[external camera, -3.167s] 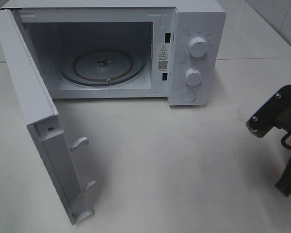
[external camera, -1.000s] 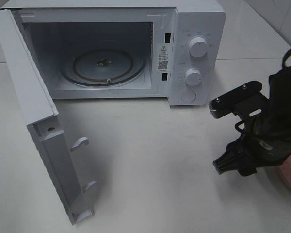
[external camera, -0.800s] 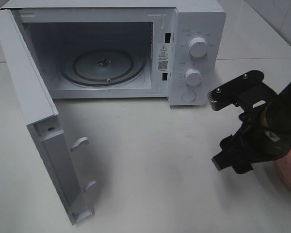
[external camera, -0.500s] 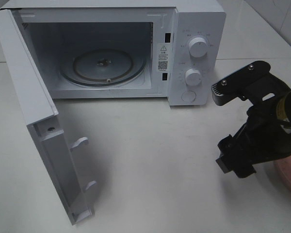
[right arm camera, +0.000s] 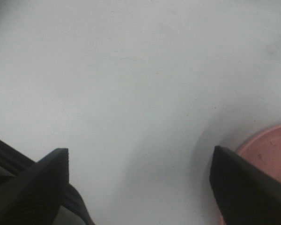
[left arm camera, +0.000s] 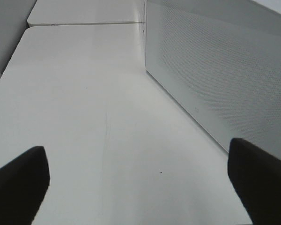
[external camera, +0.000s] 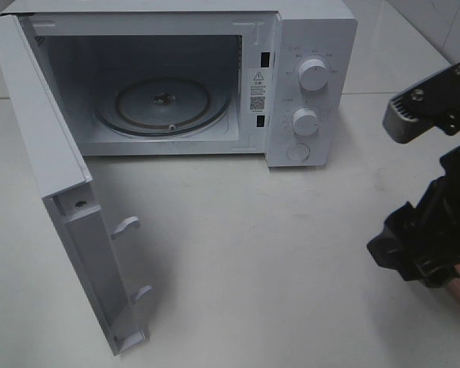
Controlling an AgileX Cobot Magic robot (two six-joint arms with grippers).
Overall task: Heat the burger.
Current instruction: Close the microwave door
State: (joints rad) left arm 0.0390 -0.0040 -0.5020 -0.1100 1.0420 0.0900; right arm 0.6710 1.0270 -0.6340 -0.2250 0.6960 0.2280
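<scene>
Microwave: upper left, door swung wide.
Right gripper: jaws parted, empty, above worktop.
Pink plate: lower right edge.
Left gripper: jaws spread, empty.
Burger: not visible.

Plate: cut off at frame edge, partly behind right gripper finger. Dial markings: illegible.

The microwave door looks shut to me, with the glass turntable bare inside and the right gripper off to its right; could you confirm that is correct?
Not quite: the microwave door is swung wide open, as the exterior high view shows. The rest holds: the glass turntable is bare, and the right gripper is off to the microwave's right.
</scene>
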